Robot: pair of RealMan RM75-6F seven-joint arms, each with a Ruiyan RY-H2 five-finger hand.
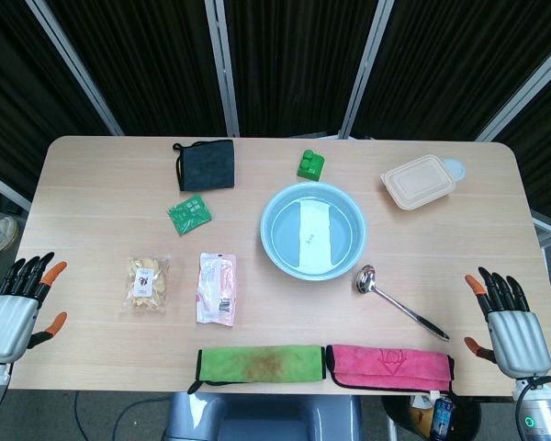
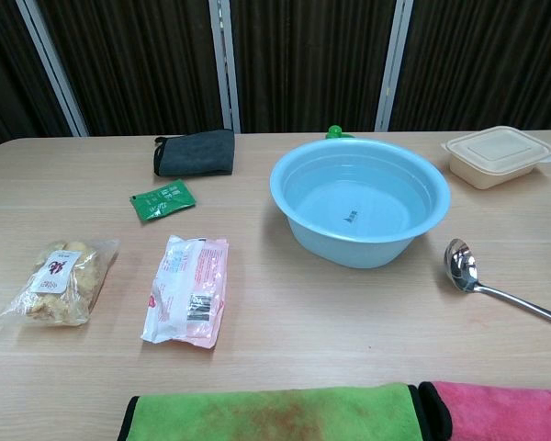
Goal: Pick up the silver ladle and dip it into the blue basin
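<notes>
The silver ladle [image 1: 399,300] lies flat on the table, bowl toward the basin and handle running toward the front right; its bowl [image 2: 460,264] shows in the chest view too. The blue basin [image 1: 312,230] stands at mid-table, just behind and left of the ladle, also seen as a round tub [image 2: 359,198] in the chest view. My right hand [image 1: 507,322] hovers at the table's right front edge, fingers spread, holding nothing, well right of the ladle's handle. My left hand [image 1: 16,305] stays at the left front edge, also spread and empty.
A beige lidded box [image 1: 418,181] and a green block [image 1: 311,164] sit behind the basin. A dark cloth [image 1: 205,165], a green packet [image 1: 189,213], a snack bag [image 1: 147,281] and a pink packet [image 1: 216,288] lie left. Green [image 1: 260,361] and pink towels [image 1: 388,366] line the front edge.
</notes>
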